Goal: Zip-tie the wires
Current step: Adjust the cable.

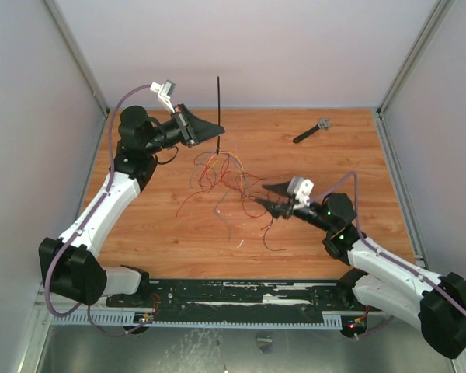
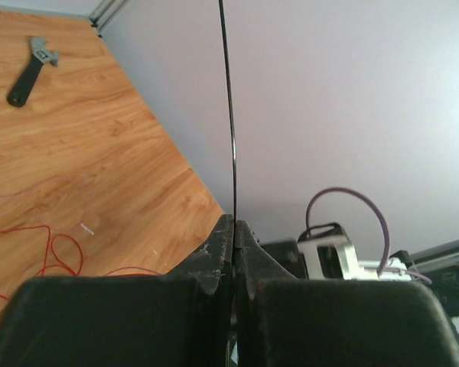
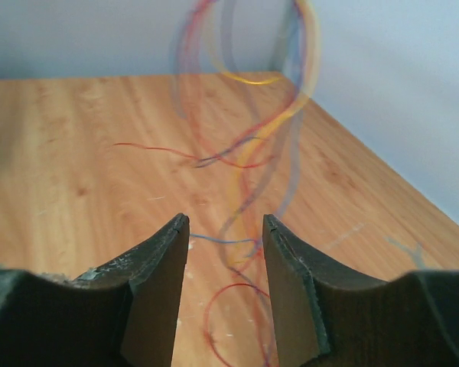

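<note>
Back-left of the wires (image 1: 221, 175): left claw (image 1: 216, 129), pressed together on the zip tie (image 1: 218, 97), pinching it near its lower end. Strip upright in the top view, most of its length beyond the claw toward the back wall (image 1: 241, 47), a short tail on the near side pointing at the far edge of the wires; touching them or not, cannot tell. From the left wrist: left claw (image 2: 235, 229) with both fingers (image 2: 214, 256) shut tight on the zip tie (image 2: 231, 115), the strip thin, black and faintly bowed, straight up out of the seam. Red loops of the wires (image 2: 57, 252) low at the left on the counter (image 2: 99, 153).

At the middle of the counter (image 1: 334, 179): the wires themselves, a loose tangle, mostly red with orange, yellow and dark strands, ends trailing toward the near edge.

Just right of the wires: right claw (image 1: 260, 196), spread, tips pointed at the tangle. From the right wrist: right claw (image 3: 226, 229) wide apart, fingers (image 3: 164, 252) on either side of blurred red, yellow and blue strands of the wires (image 3: 245, 153), rising between and beyond them, not clamped.

Back-right of the wires, well apart: short black tool (image 1: 311, 130) with a grey head, flat on the counter. From the left wrist, the tool (image 2: 30, 70) far off at the upper left.
</note>
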{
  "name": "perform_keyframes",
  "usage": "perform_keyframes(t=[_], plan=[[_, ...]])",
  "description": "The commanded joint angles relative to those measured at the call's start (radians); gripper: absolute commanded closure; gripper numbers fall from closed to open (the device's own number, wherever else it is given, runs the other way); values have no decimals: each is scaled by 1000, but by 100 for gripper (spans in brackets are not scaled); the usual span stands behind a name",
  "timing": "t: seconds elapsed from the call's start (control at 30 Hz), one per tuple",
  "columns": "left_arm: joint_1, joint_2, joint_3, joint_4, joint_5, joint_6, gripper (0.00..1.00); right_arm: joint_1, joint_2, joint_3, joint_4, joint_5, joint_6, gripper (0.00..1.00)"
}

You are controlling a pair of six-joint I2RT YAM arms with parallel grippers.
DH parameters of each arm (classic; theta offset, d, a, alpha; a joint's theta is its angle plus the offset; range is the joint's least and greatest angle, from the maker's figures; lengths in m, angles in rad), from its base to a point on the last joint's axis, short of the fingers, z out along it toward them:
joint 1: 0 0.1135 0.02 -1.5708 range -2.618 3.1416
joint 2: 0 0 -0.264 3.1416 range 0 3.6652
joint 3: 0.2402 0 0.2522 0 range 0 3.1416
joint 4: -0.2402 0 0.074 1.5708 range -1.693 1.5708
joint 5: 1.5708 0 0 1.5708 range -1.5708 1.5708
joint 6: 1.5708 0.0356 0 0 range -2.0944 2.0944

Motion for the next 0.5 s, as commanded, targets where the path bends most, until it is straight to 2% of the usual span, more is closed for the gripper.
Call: perform_keyframes(t=[0.0,0.23,0.47], plan=[[10,-22,30,11,23,8,100,91,-70,-76,74,-56,-121,55],[11,-27,25,17,21,2,100,212,162,-18,182,-31,-162,57],[12,-32,10,25,23,-7,100,220,410,105,359,-12,-127,58]])
